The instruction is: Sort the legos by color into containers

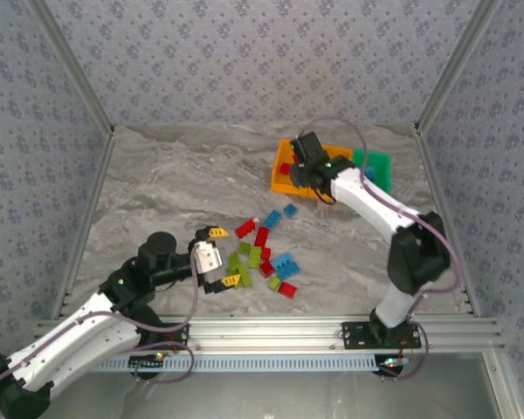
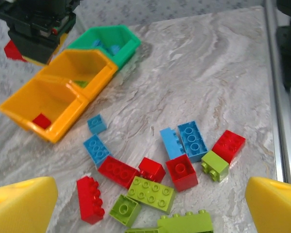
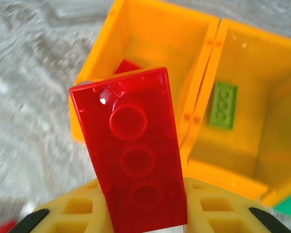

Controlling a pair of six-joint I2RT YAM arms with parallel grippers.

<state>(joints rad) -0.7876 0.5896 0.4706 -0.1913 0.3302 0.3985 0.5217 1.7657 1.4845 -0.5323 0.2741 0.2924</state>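
My right gripper (image 3: 143, 208) is shut on a long red lego (image 3: 136, 155), held upright over the near wall of the left orange container (image 3: 150, 29). A red brick (image 2: 41, 120) lies in that container. The middle orange container (image 3: 242, 87) holds a lime green brick (image 3: 223, 104). The green container (image 2: 121, 31) holds blue bricks (image 2: 109, 47). Several loose red, blue and lime green legos (image 1: 262, 253) lie in the middle of the table. My left gripper (image 1: 227, 256) stands open at the pile's left edge, nothing between its wide-apart fingers (image 2: 24, 204).
The three joined containers (image 1: 284, 185) sit at the back right of the marble table. Patterned walls close in the back and sides. An aluminium rail (image 1: 271, 332) runs along the near edge. My right arm (image 1: 375, 205) reaches from the rail to the containers.
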